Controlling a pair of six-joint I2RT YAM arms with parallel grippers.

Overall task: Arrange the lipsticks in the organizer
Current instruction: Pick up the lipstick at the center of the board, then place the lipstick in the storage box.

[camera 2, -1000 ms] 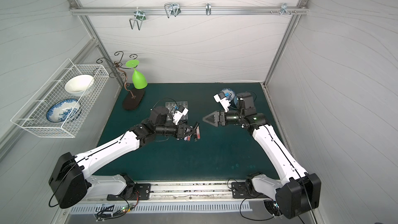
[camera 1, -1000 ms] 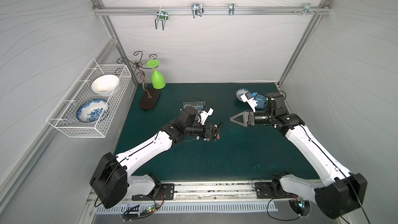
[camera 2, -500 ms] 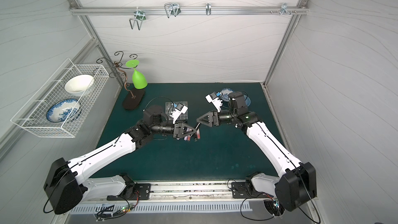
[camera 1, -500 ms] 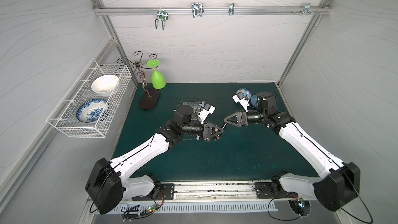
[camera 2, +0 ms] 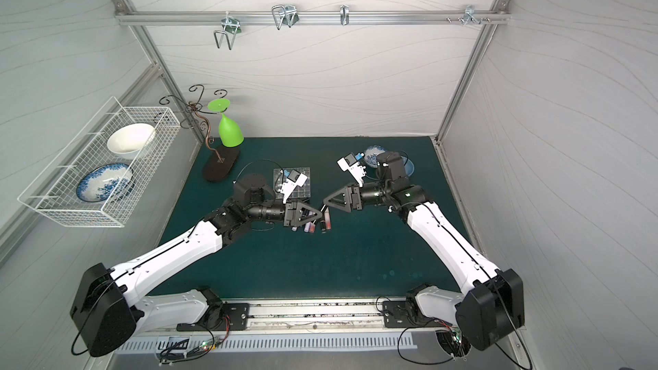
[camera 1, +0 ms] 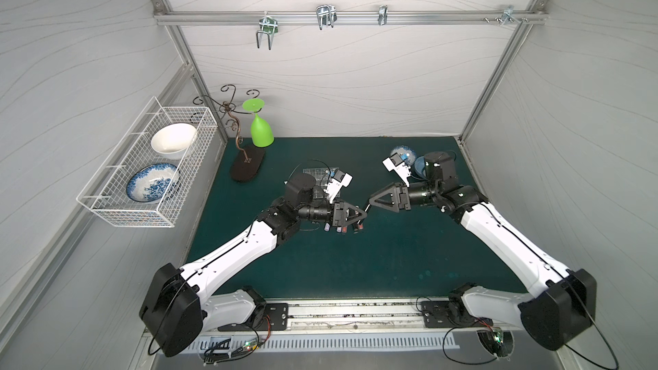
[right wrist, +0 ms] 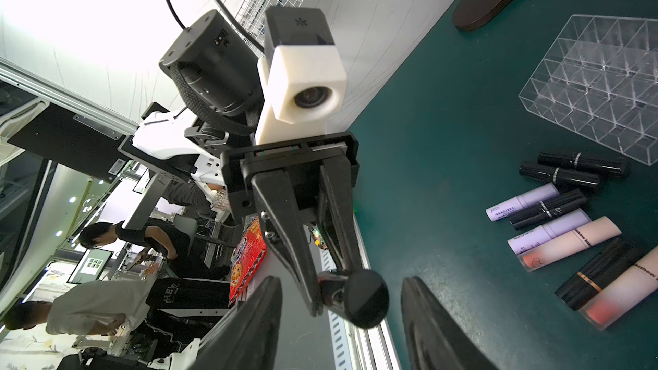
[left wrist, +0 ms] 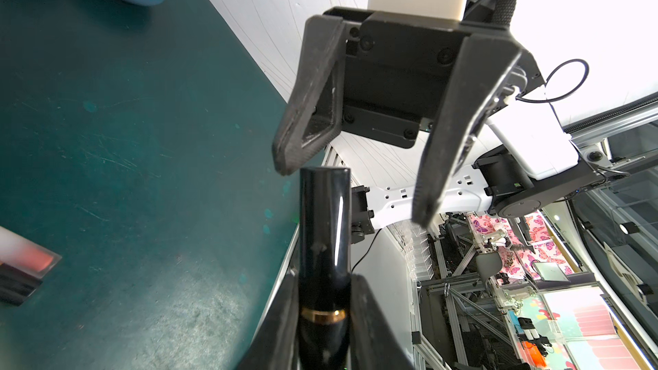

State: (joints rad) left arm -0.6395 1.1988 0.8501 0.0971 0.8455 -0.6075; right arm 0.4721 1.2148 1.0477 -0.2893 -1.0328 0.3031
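**The right arm comes in for the black lipstick**

In the middle of a top view, the left fingers (camera 1: 363,213) are shut tight on one black lipstick (left wrist: 323,229). They hold it up off the green worktop (camera 1: 356,272), with its free end poking out.

A second ago the right fingers (camera 1: 371,203) were farther to the right and open wider. Now they have come close and have closed part of the way. They are open, one on each side of the free end, and do not grip it yet. I think this is a pass from one arm to the other.

The other lipsticks (right wrist: 555,222) lie in a bunch on the worktop, at the right of the right wrist view. They are just beside the clear organizer (right wrist: 591,94) in the upper right. The cells that show are empty, so most of the job is left.
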